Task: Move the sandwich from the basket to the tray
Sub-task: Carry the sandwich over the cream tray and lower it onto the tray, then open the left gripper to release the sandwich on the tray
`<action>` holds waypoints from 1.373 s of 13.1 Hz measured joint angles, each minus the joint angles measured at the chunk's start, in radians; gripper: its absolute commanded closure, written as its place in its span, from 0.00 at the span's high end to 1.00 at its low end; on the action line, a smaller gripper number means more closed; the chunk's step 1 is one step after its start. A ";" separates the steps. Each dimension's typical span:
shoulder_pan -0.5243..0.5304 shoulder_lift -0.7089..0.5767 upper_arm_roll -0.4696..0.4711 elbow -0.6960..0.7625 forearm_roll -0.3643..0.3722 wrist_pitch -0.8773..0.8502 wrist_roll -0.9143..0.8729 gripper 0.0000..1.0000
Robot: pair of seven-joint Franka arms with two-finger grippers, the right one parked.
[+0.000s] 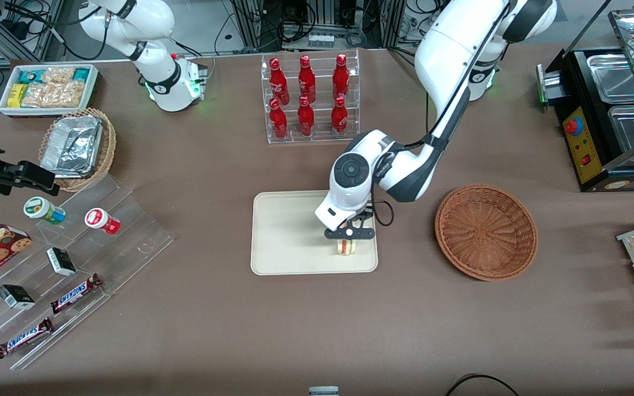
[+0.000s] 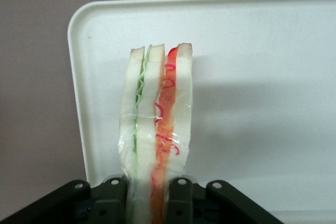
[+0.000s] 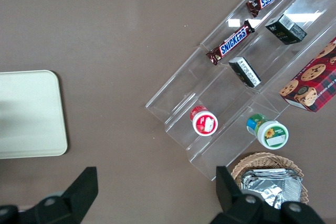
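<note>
The sandwich [image 1: 348,247] is a wrapped wedge of pale bread with a red-orange and a green filling [image 2: 157,124]. My left gripper [image 1: 350,235] is shut on it, one black finger [image 2: 181,198] pressing each flat side. It hangs low over the cream tray [image 1: 284,231], close to the tray's corner nearest the front camera and the basket. Whether it touches the tray surface [image 2: 262,77] I cannot tell. The reddish-brown wicker basket [image 1: 486,231] stands beside the tray, toward the working arm's end, with nothing in it.
A clear rack of red bottles [image 1: 310,99] stands farther from the front camera than the tray. Toward the parked arm's end are acrylic steps with snacks [image 1: 69,258], a tan basket of foil trays [image 1: 77,146] and a white snack box [image 1: 47,88]. A black food warmer [image 1: 608,110] stands at the working arm's end.
</note>
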 measured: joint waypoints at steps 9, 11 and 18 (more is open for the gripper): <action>-0.003 0.060 -0.010 0.015 0.000 0.057 0.001 0.92; -0.008 0.060 -0.010 0.018 0.000 0.059 0.000 1.00; -0.013 0.063 -0.009 0.023 0.001 0.060 -0.002 1.00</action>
